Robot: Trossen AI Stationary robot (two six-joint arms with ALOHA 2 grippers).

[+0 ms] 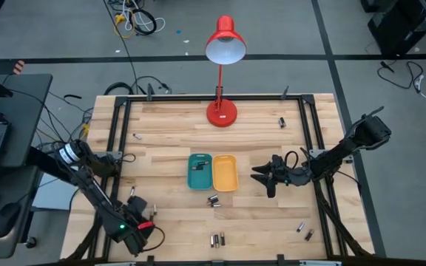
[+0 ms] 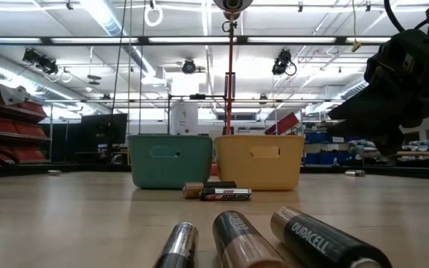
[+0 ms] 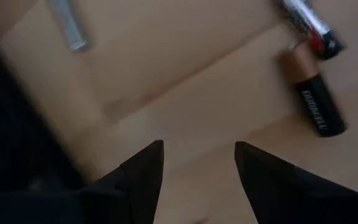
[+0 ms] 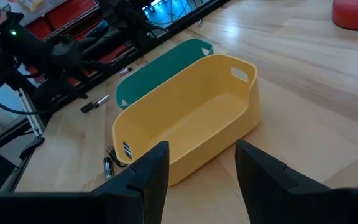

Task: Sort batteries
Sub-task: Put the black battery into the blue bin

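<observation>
Batteries lie scattered on the wooden table: three just in front of the trays, another group at the near edge, two near right, and singles. The teal tray holds a few dark batteries; the yellow tray beside it shows a bare inside. My right gripper hovers open just right of the yellow tray. My left gripper is open above bare wood near the near-left corner, with a black-and-copper battery ahead of it.
A red desk lamp stands at the far middle of the table. A black frame runs around the table's edges. The wood between the trays and the lamp is bare. Three batteries lie close to the low camera.
</observation>
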